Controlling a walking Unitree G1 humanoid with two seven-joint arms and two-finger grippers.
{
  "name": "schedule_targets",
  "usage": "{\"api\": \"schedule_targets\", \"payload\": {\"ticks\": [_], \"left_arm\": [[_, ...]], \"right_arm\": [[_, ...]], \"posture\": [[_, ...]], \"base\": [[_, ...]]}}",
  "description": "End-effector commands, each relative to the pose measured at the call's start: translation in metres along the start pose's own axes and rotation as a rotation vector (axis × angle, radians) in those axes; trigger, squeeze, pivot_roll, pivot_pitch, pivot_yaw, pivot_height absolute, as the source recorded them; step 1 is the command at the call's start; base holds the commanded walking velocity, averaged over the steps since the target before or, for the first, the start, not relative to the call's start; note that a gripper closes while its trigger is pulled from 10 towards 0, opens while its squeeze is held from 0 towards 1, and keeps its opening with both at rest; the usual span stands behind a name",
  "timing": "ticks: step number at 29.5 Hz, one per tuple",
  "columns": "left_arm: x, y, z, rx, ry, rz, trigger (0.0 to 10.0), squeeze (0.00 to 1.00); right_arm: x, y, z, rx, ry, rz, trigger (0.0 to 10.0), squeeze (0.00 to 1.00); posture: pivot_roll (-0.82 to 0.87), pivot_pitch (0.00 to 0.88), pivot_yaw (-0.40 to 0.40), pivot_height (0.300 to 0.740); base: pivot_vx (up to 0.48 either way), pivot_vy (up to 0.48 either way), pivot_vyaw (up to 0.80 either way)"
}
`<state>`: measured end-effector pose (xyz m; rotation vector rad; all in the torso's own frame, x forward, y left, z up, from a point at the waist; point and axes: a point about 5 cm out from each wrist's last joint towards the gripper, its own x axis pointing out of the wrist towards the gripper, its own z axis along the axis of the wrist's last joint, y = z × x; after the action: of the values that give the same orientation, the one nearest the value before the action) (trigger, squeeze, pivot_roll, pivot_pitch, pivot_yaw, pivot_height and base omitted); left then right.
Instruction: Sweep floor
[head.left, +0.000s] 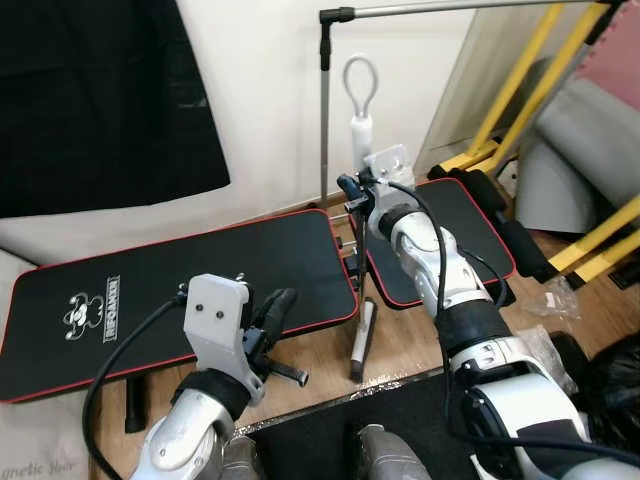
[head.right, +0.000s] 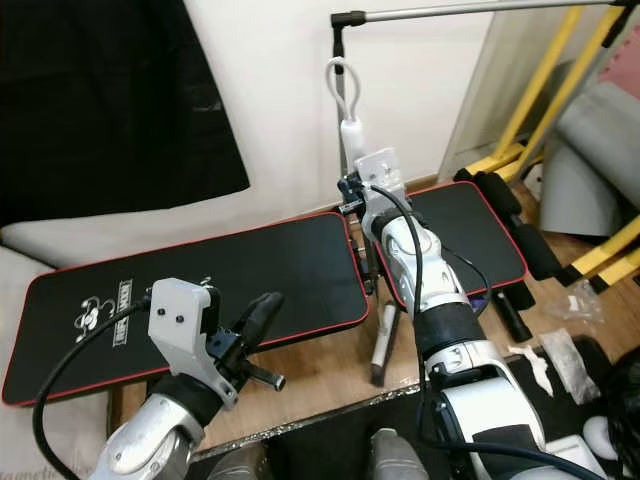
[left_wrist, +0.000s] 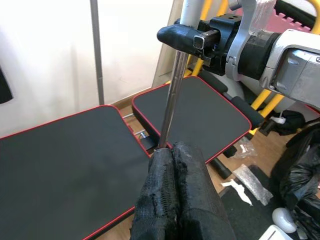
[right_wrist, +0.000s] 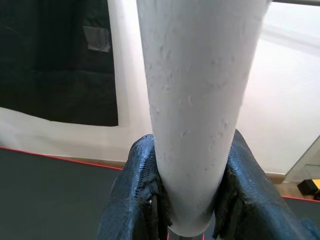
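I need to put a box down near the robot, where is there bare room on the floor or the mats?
The long black mat is bare from its logo to its red edge. The wood strip before it is narrow. Right of the right gripper holding the broom, wrappers and yellow frames crowd the floor.

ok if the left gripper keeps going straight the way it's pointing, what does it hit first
Probably the broom's thin metal shaft, which stands just past the left gripper; its jaws are shut and empty. Depth is unclear; missing that, it would meet the black padded bench.
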<state>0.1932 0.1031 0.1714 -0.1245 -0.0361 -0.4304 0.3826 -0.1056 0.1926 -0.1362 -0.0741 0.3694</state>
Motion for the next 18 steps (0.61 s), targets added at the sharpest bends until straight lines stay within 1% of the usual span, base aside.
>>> {"api": "schedule_targets", "payload": {"ticks": [1,3,4,5,6,7,8,10,11,14,16,18], "left_arm": [[-0.002,0.002,-0.006,-0.012,0.021,0.006,10.0,0.0],[0.002,0.006,-0.007,-0.008,0.02,0.008,10.0,0.0],[0.004,0.008,-0.008,-0.005,0.017,0.01,10.0,0.0],[0.004,0.008,-0.008,-0.005,0.017,0.01,10.0,0.0],[0.006,0.01,-0.009,-0.003,0.016,0.011,10.0,0.0],[0.008,0.012,-0.009,0.0,0.013,0.012,10.0,0.0],[0.008,0.012,-0.009,0.0,0.013,0.012,10.0,0.0],[0.012,0.016,-0.011,0.004,0.01,0.015,10.0,0.0],[0.012,0.016,-0.011,0.004,0.01,0.015,10.0,0.0],[0.017,0.021,-0.013,0.006,0.004,0.017,10.0,0.0],[0.017,0.021,-0.013,0.006,0.004,0.017,10.0,0.0],[0.02,0.023,-0.013,0.007,0.0,0.018,10.0,0.0]], "right_arm": [[-0.001,0.005,-0.003,0.036,-0.003,0.032,0.0,0.0],[-0.003,0.005,-0.004,0.039,0.001,0.064,0.0,0.0],[-0.007,0.003,-0.005,0.036,0.007,0.096,0.0,0.0],[-0.007,0.003,-0.005,0.036,0.007,0.096,0.0,0.0],[-0.01,0.001,-0.005,0.034,0.011,0.117,0.0,0.0],[-0.016,-0.004,-0.005,0.017,0.024,0.165,0.0,0.0],[-0.016,-0.004,-0.005,0.017,0.024,0.165,0.0,0.0],[-0.024,-0.011,-0.006,-0.015,0.04,0.232,0.0,0.0],[-0.024,-0.011,-0.006,-0.015,0.04,0.232,0.0,0.0],[-0.045,-0.024,0.0,-0.093,0.056,0.38,0.0,0.0],[-0.045,-0.024,0.0,-0.093,0.056,0.38,0.0,0.0],[-0.052,-0.031,0.004,-0.136,0.06,0.43,0.0,0.0]], "posture": [[0.01,0.177,-0.046,0.74],[-0.01,0.148,-0.04,0.74],[-0.01,0.137,-0.038,0.74],[-0.01,0.137,-0.038,0.74],[-0.01,0.133,-0.037,0.74],[-0.03,0.108,-0.032,0.74],[-0.03,0.108,-0.032,0.74],[-0.04,0.092,-0.028,0.74],[-0.04,0.092,-0.028,0.74],[-0.05,0.061,-0.018,0.74],[-0.05,0.061,-0.018,0.74],[-0.06,0.052,-0.012,0.74]], "base": [[0.0,0.0,0.0],[0.0,0.0,0.0],[0.0,0.0,0.0],[0.0,0.0,0.0],[0.0,0.0,0.0],[0.0,0.0,0.0],[0.0,0.0,0.0],[0.0,0.0,0.0],[0.0,0.0,0.0],[0.0,0.0,0.0],[0.0,0.0,0.0],[0.0,0.0,0.0]]}}
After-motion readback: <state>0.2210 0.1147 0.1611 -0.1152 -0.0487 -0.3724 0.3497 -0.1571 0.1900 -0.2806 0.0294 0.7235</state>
